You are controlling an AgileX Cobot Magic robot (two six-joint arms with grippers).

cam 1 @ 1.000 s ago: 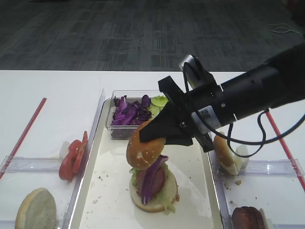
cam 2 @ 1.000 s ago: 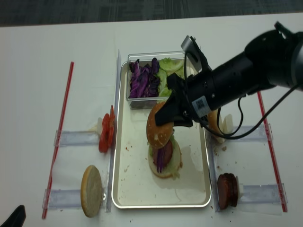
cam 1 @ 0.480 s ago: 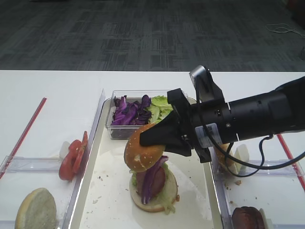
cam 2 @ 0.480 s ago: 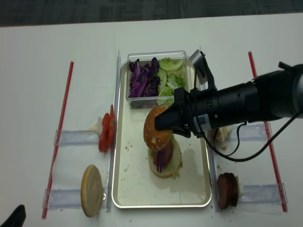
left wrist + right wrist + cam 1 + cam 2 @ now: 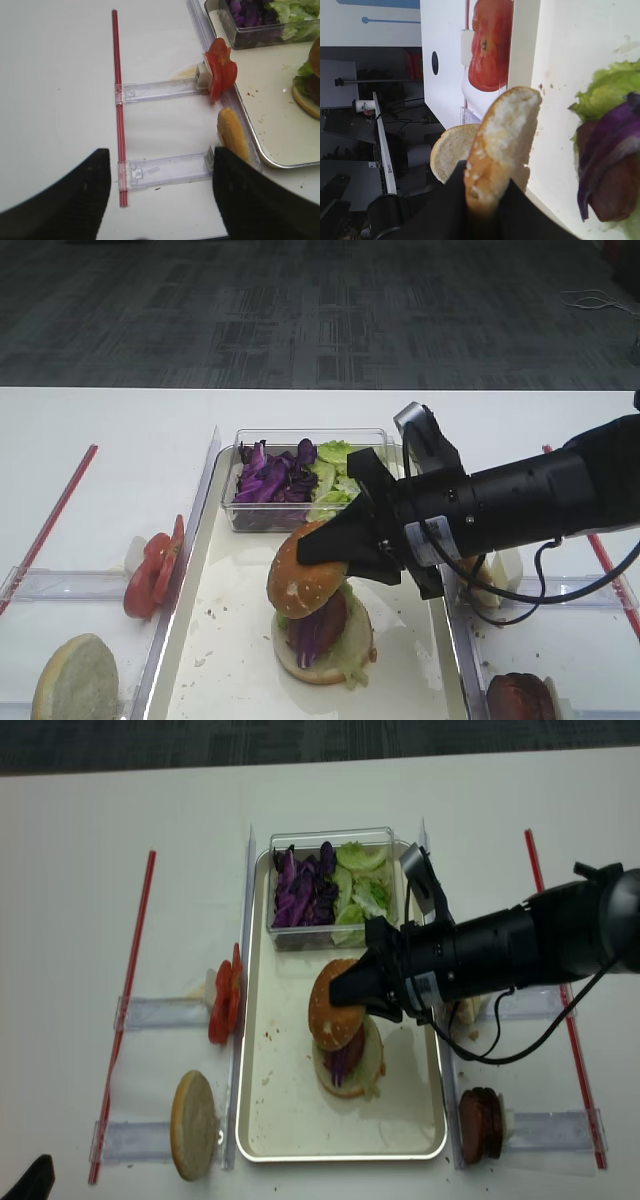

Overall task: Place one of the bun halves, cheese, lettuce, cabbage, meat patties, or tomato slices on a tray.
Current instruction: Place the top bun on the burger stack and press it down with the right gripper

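Right pincer, clenched on sesame bun top, has dropped lower over the stacked fillings on the tray; release looks imminent.

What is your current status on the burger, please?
Right gripper shut on sesame bun top, tilted, just above stacked fillings on tray. Left gripper open, idle by spare bun. Nothing in the way.

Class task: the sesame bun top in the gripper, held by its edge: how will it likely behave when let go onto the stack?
The bun top, pinched at one edge by the right gripper, hangs tilted, so it may land askew. Its crumb looks soft, probably squashable. The stack looks uneven, so it might slide.
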